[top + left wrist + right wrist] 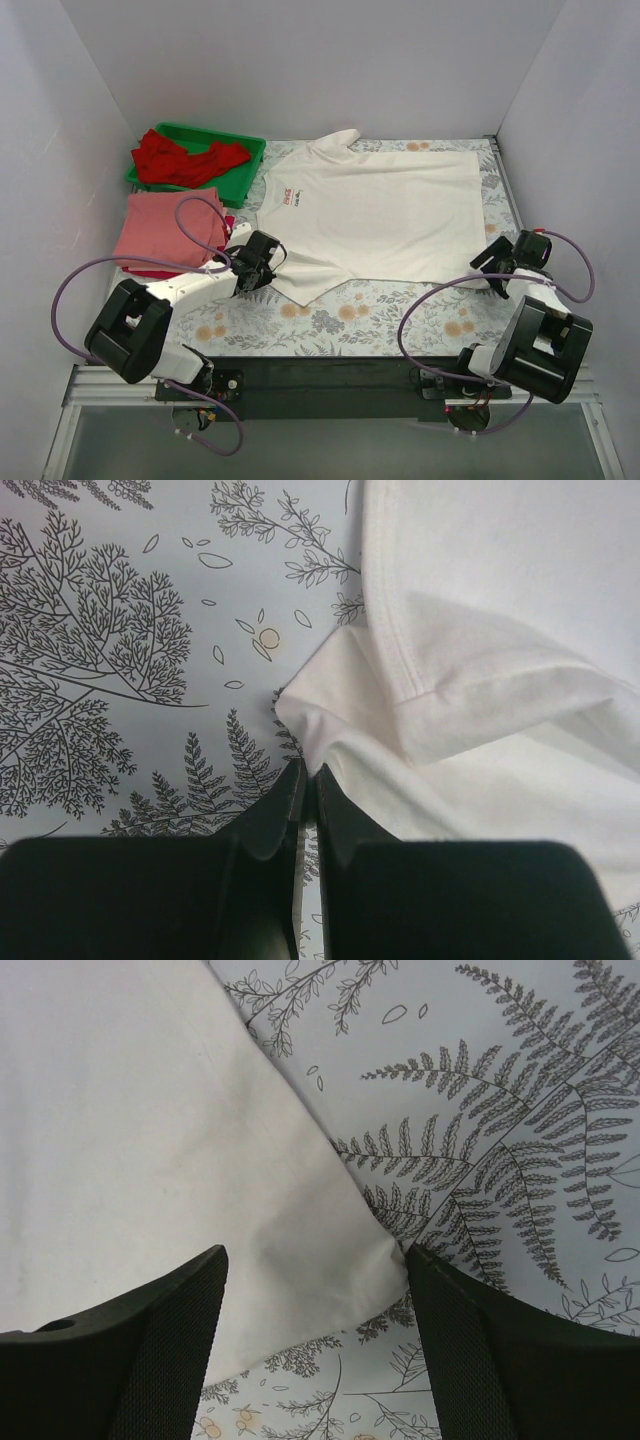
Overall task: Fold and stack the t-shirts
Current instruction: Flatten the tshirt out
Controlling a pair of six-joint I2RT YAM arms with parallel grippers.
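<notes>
Cream-white t-shirt (385, 215) spread flat; left gripper (306, 778) pinched closed on its sleeve edge, right gripper (316, 1260) wide open straddling the hem corner, holding nothing

Spread t-shirt (385, 210) right of tray (225, 133)

No text is legible: the cream t-shirt (380, 215) bears a red chest print (293, 198) (too small to read).

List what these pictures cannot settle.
- Chest print on the cream t-shirt: top view, too small to read.
- Red t-shirts in the green tray: top view, crumpled together, count unclear.
- Salmon-pink stack: top view, near edge behind the left arm.
- Cloth inside the left gripper: left wrist view, hidden by its shut fingers.
</notes>
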